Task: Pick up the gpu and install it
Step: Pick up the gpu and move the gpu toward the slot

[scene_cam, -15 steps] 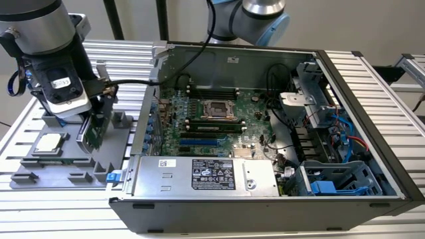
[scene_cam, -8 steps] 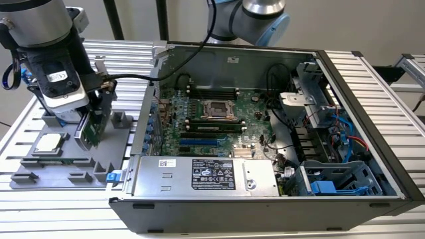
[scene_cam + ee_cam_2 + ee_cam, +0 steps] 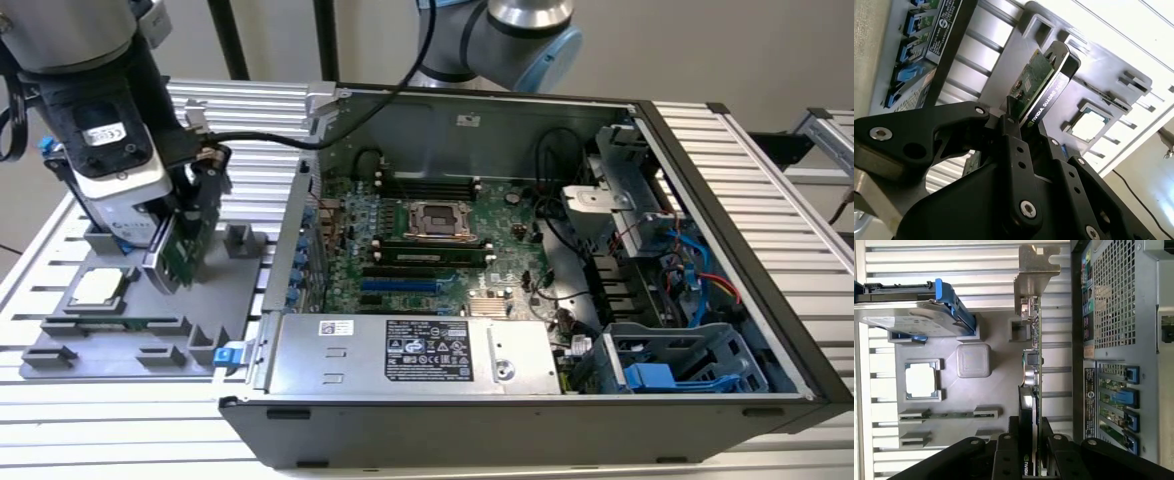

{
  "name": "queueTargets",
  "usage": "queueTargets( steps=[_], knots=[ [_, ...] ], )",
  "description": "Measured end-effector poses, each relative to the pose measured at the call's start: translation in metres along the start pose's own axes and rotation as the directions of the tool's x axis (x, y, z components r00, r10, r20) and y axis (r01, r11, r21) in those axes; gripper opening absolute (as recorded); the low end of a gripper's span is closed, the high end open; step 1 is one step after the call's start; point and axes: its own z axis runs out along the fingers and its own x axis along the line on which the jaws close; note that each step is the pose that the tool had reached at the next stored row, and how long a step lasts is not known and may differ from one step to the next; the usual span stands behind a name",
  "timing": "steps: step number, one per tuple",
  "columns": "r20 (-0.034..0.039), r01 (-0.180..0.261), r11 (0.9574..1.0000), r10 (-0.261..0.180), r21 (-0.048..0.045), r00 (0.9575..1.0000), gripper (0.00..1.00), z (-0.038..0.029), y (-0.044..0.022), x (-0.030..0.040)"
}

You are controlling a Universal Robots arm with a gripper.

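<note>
My gripper (image 3: 180, 240) is at the exterior view's left, over the grey fixture tray (image 3: 214, 300), shut on the gpu (image 3: 174, 258). The gpu stands on edge, its green board (image 3: 1033, 82) on one face and its black shroud (image 3: 1050, 99) on the other. Black fingers (image 3: 1011, 137) clamp it from both sides in both wrist views. In the first wrist view I see the gpu (image 3: 1032, 365) edge-on, with its silver bracket (image 3: 1037, 270) at the far end from the gripper (image 3: 1029, 437). Whether the card still rests in the tray's slot I cannot tell.
The open computer case (image 3: 747, 250) lies at the exterior view's right of the tray, motherboard (image 3: 427, 240) facing up and power supply (image 3: 414, 350) along the near side. On the tray sit a processor (image 3: 920, 380), a memory stick (image 3: 949, 415) and a hard drive in a blue frame (image 3: 909, 320).
</note>
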Motion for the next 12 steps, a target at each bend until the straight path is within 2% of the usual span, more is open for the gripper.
queueTargets(
  steps=[12],
  knots=[
    [0.0,0.001,1.0,-0.001,-0.0001,1.0,0.0,-0.0199,0.001,-0.0004]
  ],
)
